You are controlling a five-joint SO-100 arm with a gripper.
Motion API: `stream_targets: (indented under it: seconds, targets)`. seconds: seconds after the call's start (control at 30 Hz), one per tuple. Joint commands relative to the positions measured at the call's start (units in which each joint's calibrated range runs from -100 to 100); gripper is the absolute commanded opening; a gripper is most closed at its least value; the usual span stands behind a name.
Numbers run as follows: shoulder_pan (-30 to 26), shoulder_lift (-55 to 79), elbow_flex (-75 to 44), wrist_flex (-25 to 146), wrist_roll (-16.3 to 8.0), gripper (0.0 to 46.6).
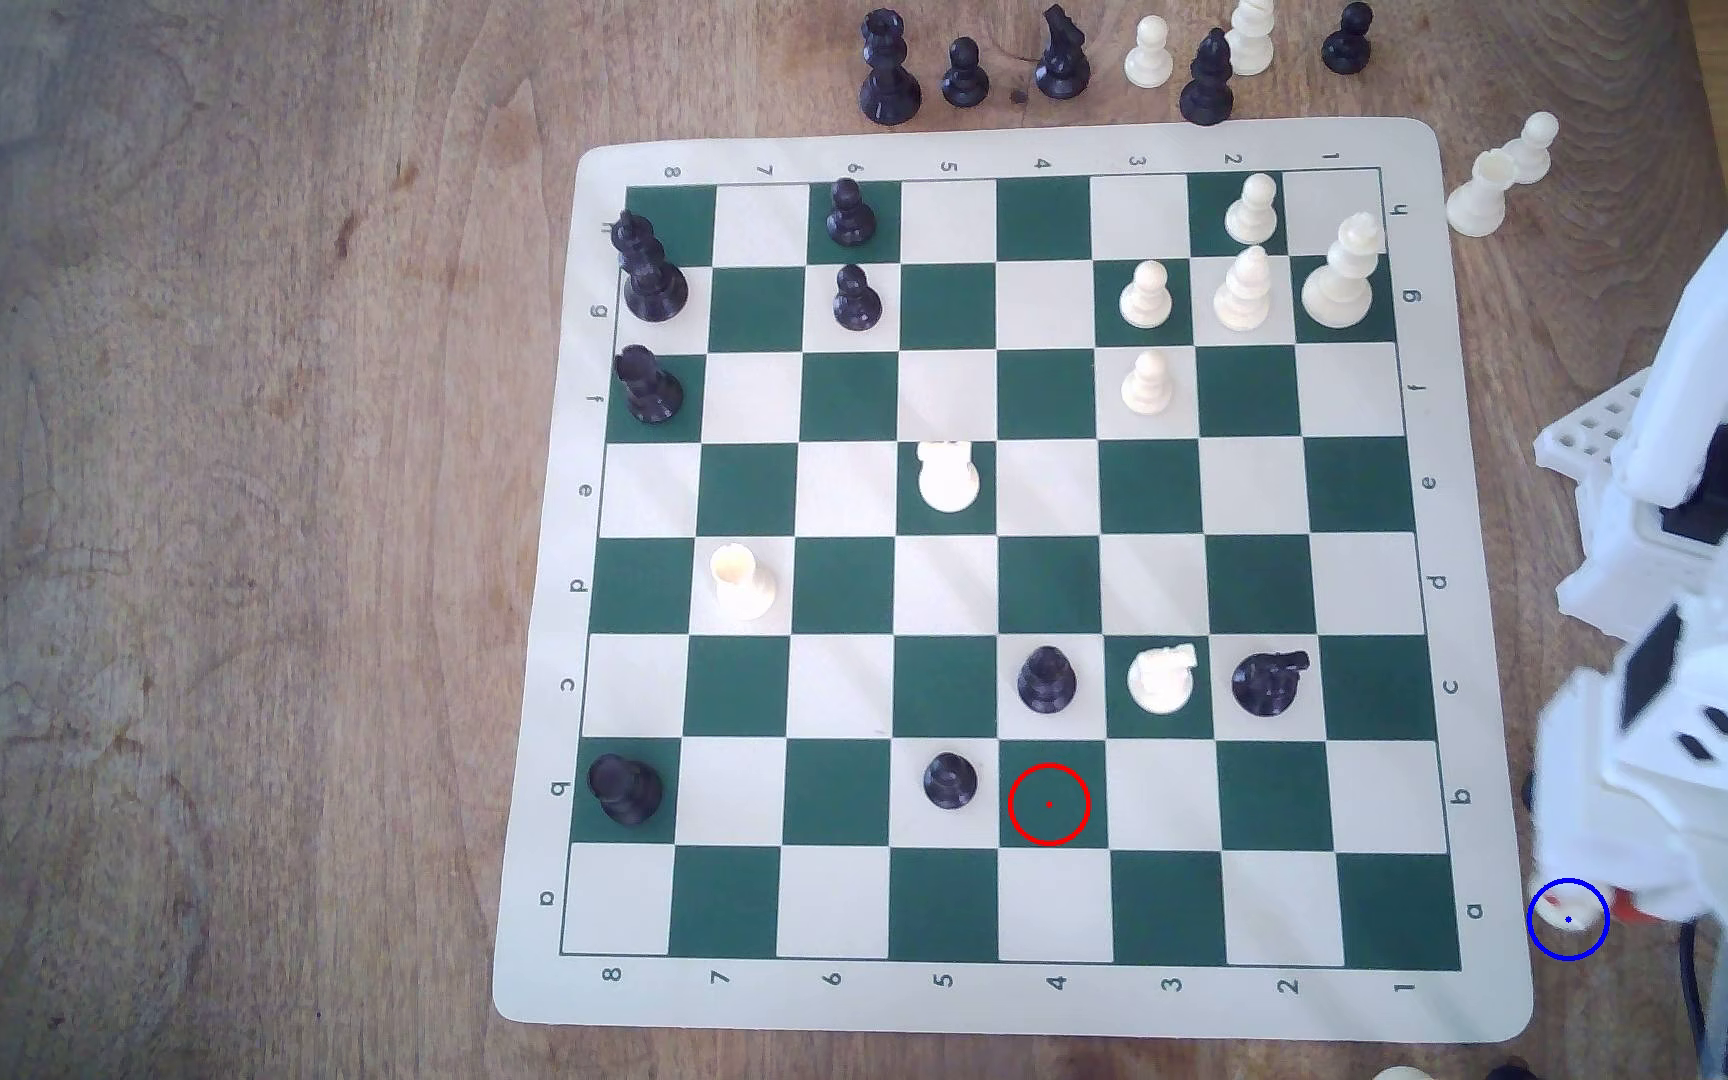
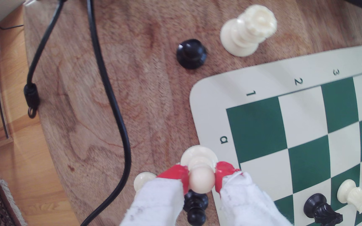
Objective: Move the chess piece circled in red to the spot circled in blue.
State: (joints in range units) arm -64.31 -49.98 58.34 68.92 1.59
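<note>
- White pawn (image 2: 202,173) pinched at the ball head between the red-tipped jaws of the gripper (image 2: 202,179); base over bare wood just off the board's a1 corner, touching down or a hair above, cannot tell which.
- In the exterior view, blue ring (image 1: 1567,919) on the table just right of the chess mat (image 1: 1494,727); pale patch inside it probably the pawn's base, half hidden under the white arm; red ring (image 1: 1048,804) marking a vacant green square.
- Likely risk on release: grip high on the round head, so uneven spreading of the jaws liable to tip the pawn or roll it off the spot.
- Crowding: black pawn (image 2: 195,206) and another white piece (image 2: 143,179) close beside the gripper; sideways drift on retreat apt to knock either one over.
- Mat edge just beside the base; landing partly on the rim likely to leave the pawn tilted.
- Black cable (image 2: 112,91) trailing across the wood well apart; snagging unlikely but possible on a wide swing.
</note>
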Motion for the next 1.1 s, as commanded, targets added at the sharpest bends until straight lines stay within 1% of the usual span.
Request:
stream_targets:
  seconds: [0.0,0.23,0.53,1.0,1.03,1.07]
  targets:
    - [-3.08,0.91,-0.04,-4.8,-1.07,0.5]
    - [-4.41,6.77,1.23,-9.38,-1.17,0.6]
    - [-4.17,12.71,3.13,-13.97,-1.17,0.7]
    - [-3.23,15.68,3.68,-14.13,-0.63,1.3]
    - [-3.16,15.68,3.86,-14.13,-0.63,1.5]
    - [-3.08,15.68,3.95,-14.13,-0.63,3.6]
